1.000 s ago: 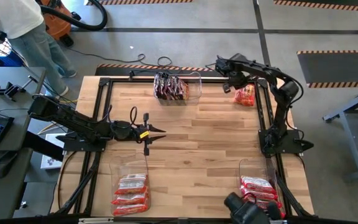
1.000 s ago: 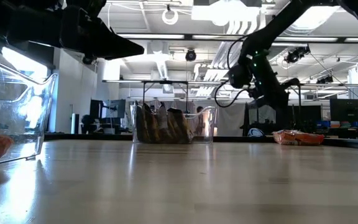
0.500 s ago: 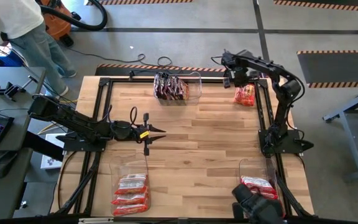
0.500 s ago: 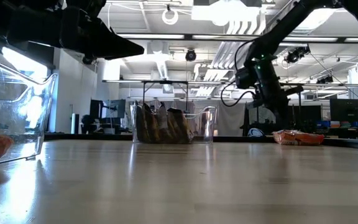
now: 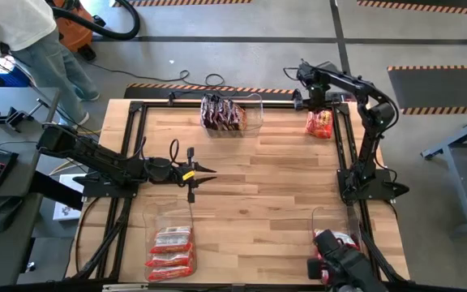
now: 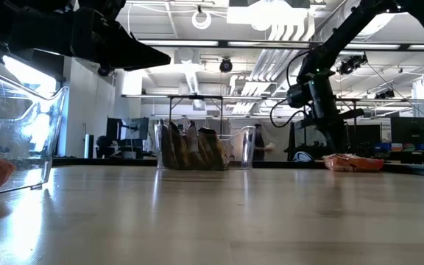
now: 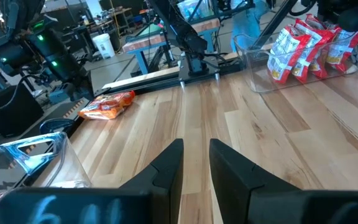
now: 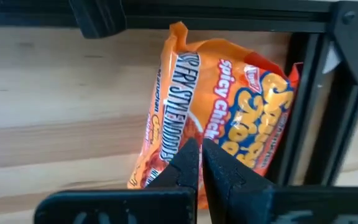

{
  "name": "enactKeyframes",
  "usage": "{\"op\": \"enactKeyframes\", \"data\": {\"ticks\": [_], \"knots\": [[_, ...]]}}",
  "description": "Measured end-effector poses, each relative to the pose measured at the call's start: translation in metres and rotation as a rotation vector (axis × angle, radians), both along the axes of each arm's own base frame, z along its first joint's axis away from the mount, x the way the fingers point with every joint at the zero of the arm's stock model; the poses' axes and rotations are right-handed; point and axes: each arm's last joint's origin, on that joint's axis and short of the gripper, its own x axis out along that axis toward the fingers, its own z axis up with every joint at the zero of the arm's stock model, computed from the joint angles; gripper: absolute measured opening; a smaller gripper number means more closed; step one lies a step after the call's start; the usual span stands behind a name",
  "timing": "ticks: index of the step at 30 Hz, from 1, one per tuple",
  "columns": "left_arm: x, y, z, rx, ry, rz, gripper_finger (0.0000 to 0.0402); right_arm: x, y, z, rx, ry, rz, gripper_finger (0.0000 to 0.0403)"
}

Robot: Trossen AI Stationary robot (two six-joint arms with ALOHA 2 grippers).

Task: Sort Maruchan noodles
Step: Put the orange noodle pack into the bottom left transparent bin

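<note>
Right gripper (image 5: 313, 99) sits at the upper right of the high view, fingers closed tight and empty, over the orange packet (image 5: 319, 123) lying flat on the tabletop (image 5: 282, 178). Left gripper (image 5: 205, 173) waits mid-left, fingers slightly parted, nothing between them.

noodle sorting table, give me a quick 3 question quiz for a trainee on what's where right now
1. True or false: the right gripper is shut and holds nothing.
2. The loose orange packet lies: A) in a clear bin, B) on the bare table at the far right corner, C) in the left gripper.
3. Fill in: the far bin holds the ____ packets.

Key: 1 true, it hangs above the orange packet. 2 B. 3 dark.
</note>
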Motion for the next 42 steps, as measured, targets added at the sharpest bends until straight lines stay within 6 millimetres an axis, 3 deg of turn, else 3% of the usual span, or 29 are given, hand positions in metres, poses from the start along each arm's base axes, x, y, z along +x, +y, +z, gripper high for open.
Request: {"op": "enactKeyframes", "data": {"ticks": [8, 21, 26, 31, 35, 38, 42], "knots": [[0.0, 0.0, -0.001, 0.002, 0.01, 0.0, 0.0069, -0.02, -0.01, 0.0, -0.006, 0.01, -0.037, 0.0], [0.0, 0.0, -0.002, 0.008, 0.019, -0.001, 0.0069, -0.017, -0.012, -0.003, 0.021, -0.063, 0.013, 0.0], [0.0, 0.0, -0.002, 0.005, 0.02, 0.0, 0.0069, -0.013, -0.011, 0.018, 0.024, -0.125, -0.033, 0.0], [0.004, 0.004, 0.004, -0.026, 0.006, 0.026, 0.0069, 0.005, 0.004, 0.052, -0.079, -0.212, -0.212, 0.0], [0.004, 0.007, 0.001, -0.038, 0.043, 0.044, 0.0069, 0.038, 0.028, 0.081, -0.424, -0.205, -0.238, 0.0], [0.004, 0.01, -0.001, -0.03, 0.065, 0.056, 0.0069, 0.059, 0.056, 0.084, -0.645, -0.162, -0.348, 0.0], [0.004, 0.013, -0.002, -0.031, 0.067, 0.07, 0.0069, 0.086, 0.081, 0.081, -0.739, -0.273, -0.444, 0.0]]}}
